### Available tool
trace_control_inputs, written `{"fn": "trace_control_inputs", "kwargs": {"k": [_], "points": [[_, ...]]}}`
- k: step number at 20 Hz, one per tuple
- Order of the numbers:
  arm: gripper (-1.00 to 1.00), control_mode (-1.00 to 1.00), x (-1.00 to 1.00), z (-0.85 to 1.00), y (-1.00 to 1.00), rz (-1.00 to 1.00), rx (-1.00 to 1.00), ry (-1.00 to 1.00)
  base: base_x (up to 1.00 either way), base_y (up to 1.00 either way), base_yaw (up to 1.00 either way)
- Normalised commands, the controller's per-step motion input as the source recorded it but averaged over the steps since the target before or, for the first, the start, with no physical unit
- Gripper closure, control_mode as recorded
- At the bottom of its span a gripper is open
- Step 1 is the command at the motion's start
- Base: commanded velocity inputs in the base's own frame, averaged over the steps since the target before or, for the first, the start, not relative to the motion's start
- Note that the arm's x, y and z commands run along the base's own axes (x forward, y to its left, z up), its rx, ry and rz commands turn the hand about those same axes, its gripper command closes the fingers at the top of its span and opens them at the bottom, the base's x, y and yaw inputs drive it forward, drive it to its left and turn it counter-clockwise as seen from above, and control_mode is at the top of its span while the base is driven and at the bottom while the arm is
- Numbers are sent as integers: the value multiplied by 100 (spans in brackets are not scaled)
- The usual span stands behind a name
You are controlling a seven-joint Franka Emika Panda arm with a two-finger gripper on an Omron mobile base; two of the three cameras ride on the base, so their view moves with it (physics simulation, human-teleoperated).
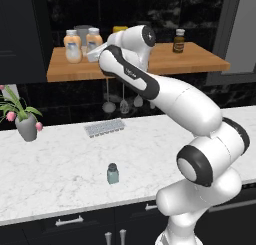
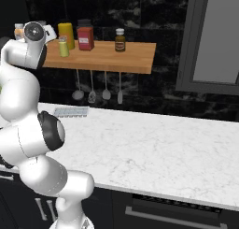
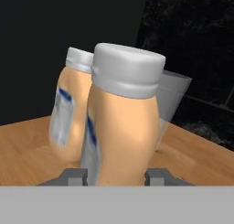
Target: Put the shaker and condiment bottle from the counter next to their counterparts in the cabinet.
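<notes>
Orange bottle (image 3: 121, 127), white cap, label seemingly pale with blue; teal shaker (image 1: 113, 174), dark cap; white grey-veined desk (image 1: 60, 174).

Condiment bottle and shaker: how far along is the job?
Nearly half. The squat orange condiment bottle stands on the light-brown wooden cabinet shelf beside its orange counterpart, with the gripper jaws shut on it; release is pending. The small pale teal glass shaker is untouched on the white marble counter.

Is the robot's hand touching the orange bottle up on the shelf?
Touching. In the hand view, the gripper has a finger tip pressed against each side of the condiment bottle, with no gap showing.
</notes>
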Motion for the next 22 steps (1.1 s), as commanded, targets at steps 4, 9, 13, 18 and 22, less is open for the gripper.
{"fn": "trace_control_inputs", "kwargs": {"k": [4, 9, 13, 18, 22], "points": [[100, -100, 4, 0, 0, -2, 0, 0, 0, 0, 0], [-100, -100, 0, 0, 0, -2, 0, 0, 0, 0, 0], [-100, -100, 0, 0, 0, -2, 0, 0, 0, 0, 0], [-100, -100, 0, 0, 0, -2, 0, 0, 0, 0, 0], [-100, -100, 0, 0, 0, -2, 0, 0, 0, 0, 0]]}}
